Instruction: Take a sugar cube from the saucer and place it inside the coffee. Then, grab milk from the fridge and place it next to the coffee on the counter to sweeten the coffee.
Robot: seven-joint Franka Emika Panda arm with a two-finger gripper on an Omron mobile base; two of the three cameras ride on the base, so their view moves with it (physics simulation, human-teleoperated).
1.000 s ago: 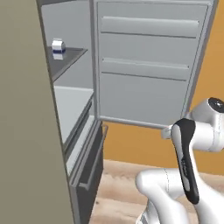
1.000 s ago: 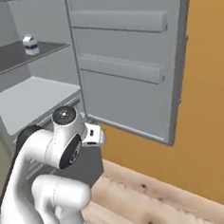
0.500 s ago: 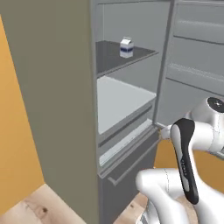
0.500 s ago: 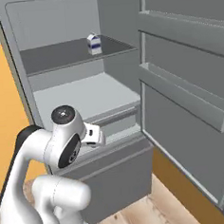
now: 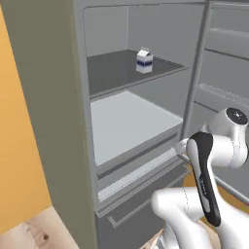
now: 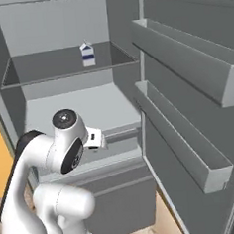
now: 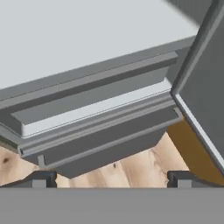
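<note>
Milk [image 5: 143, 61] sits upright far back on the fridge [image 5: 53, 97] upper shelf, w/ the claw [image 7: 111, 177] wide, empty, low near the drawers (long reach up), so it can't yet knock the carton over.

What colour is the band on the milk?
Dark blue, on the white milk carton; clearest in the left base view.

One milk [image 5: 143, 61] carton, one open fridge [image 5: 121, 121], two door rails [image 6: 191, 148]

Wooden floor [image 7: 144, 168], orange wall [image 5: 19, 160]
</note>
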